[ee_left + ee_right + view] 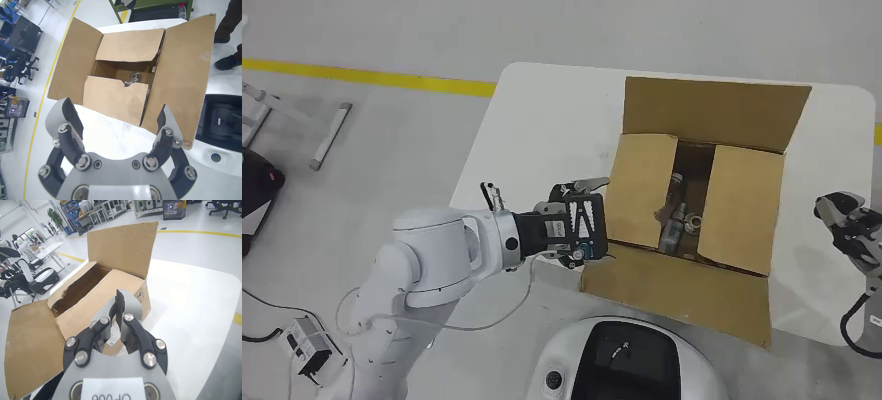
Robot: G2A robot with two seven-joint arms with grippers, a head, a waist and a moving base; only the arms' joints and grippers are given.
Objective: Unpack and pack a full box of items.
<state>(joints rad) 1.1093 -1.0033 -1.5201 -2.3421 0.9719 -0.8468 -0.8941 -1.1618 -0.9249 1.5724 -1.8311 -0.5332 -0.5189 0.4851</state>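
Note:
A brown cardboard box (747,210) stands on the white table (542,130), its long flaps spread outward and its two short flaps half folded over the opening. Through the gap I see metal items (677,222) lying inside, one of them a grey part with a round end (134,77). My left gripper (585,222) hovers just beside the box's left side, open and holding nothing (115,111). My right gripper (845,218) is at the table's right edge, shut with nothing between its fingers (118,306), and the box (121,256) lies beyond it.
The table's left half is bare white surface. The near long flap (682,290) overhangs the table's front edge. In the left wrist view a person's legs and shoes (226,60) stand on the floor beyond the table, and a plastic bottle (182,11) stands far off.

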